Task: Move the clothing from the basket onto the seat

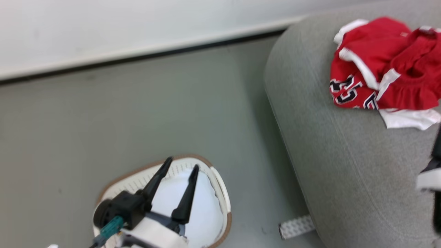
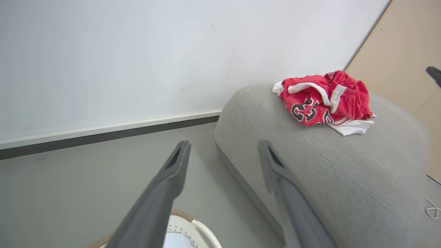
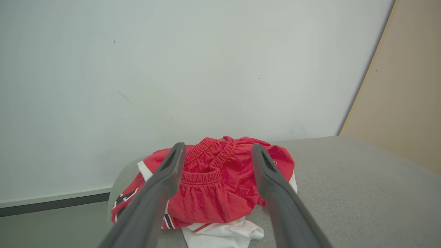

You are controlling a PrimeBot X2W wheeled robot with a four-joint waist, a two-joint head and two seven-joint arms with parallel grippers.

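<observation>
Now the red shiny sports jersey and shorts with white trim and dark white-outlined numbers point(image 1: 382, 69) lie in a crumpled heap on top of the large light grey fabric sofa point(image 1: 344, 155), at about two o'clock in the head view, close to the sofa's rounded end. Nothing grips the heap. A white piece sticks out from under the red cloth at its five o'clock side.

From the right wrist camera the right gripper point(image 3: 217, 146) has its two long dark fingers spread wide apart with nothing held between them. The red clothing point(image 3: 213, 193) lies beyond them on the grey sofa point(image 3: 361, 179); whether the fingers touch the cloth cannot be told.

Meanwhile the left gripper point(image 1: 182, 163) sits at seven o'clock in the head view, above the cream-white plastic laundry basket with small holes and a brown rim point(image 1: 137, 182), which stands on the grey floor point(image 1: 103, 120) well apart from the heap. Its fingers are also parted and empty. A plain pale bluish-white sheet point(image 1: 203, 206) lies inside the basket.

From the left wrist camera the left gripper point(image 2: 224, 143) points across the floor toward the sofa's end point(image 2: 327, 165), with the jersey and shorts point(image 2: 324, 103) between two and three o'clock and a corner of the basket point(image 2: 186, 227) at six o'clock. A white wall point(image 2: 137, 51) rises behind.
</observation>
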